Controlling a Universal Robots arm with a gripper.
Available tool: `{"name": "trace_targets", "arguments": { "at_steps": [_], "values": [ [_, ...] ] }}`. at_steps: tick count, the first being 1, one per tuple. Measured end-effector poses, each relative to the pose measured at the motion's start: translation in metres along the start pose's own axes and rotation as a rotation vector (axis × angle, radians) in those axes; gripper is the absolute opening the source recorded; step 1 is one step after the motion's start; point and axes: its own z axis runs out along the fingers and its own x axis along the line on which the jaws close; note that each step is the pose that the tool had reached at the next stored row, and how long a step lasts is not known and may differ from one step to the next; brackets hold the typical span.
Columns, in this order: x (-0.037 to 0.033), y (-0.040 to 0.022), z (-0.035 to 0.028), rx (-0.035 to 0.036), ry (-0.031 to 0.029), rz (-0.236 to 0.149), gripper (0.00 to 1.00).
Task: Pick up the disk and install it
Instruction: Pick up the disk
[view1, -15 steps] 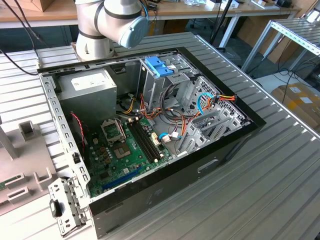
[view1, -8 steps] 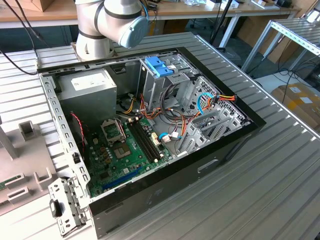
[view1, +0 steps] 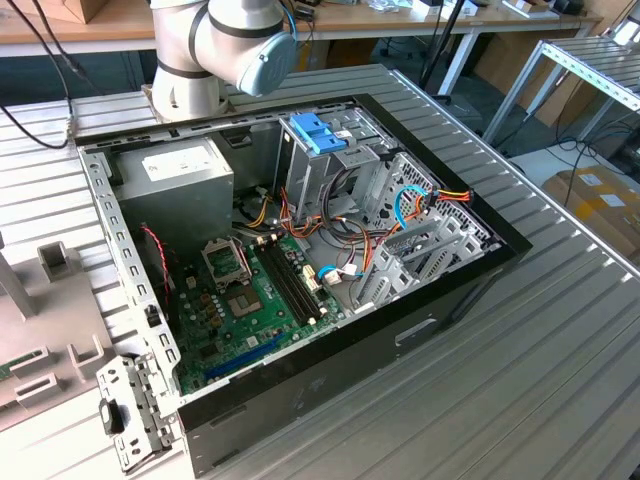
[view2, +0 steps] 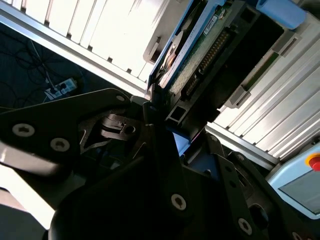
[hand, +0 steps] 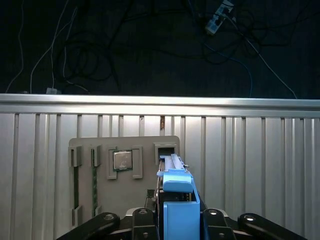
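Gripper (hand: 177, 222) clamped on disk (hand: 178, 196), blue tab toward camera; disk on edge in the air above grey parts holder (hand: 146, 166), ribbed table (hand: 250, 165) beneath.

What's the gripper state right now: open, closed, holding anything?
Gripper: closed on the disk, high above the grey parts tray.
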Motion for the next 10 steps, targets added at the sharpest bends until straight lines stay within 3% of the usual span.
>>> {"name": "trace_targets", "arguments": {
  "at_steps": [10],
  "values": [
    [0.0,0.0007,-0.0129,0.0,0.0,0.0,0.37]
  ]
}}
